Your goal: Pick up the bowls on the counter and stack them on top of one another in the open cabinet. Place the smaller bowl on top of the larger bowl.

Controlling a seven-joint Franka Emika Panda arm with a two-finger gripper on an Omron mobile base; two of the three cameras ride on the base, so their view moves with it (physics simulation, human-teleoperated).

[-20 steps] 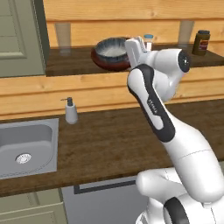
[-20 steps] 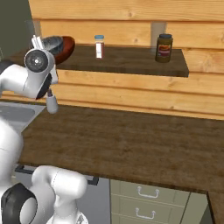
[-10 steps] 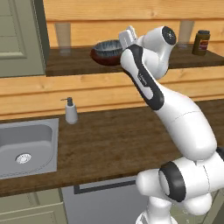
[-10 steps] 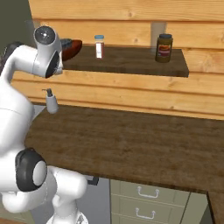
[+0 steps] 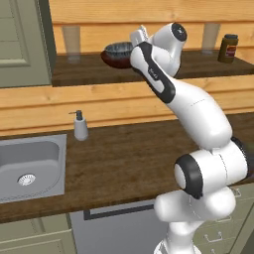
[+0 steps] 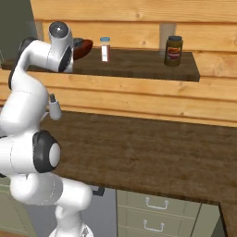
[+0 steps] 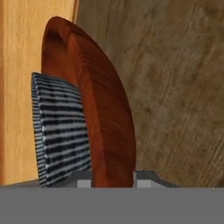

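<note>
With the small grey-blue bowl [image 5: 118, 48] nested in the dark red-brown bowl [image 5: 113, 59] on the cabinet shelf [image 5: 89, 67], the gripper [image 5: 140, 35], closed on the red-brown bowl's rim, looks due to retreat.

We see our white arm [image 5: 198, 114] rising from its base, bending at the elbow and reaching up and forward. The wrist is turned sideways. Our gripper [image 5: 139, 35] is raised high; its jaws are closed on the rim of the dark red-brown bowl.
</note>
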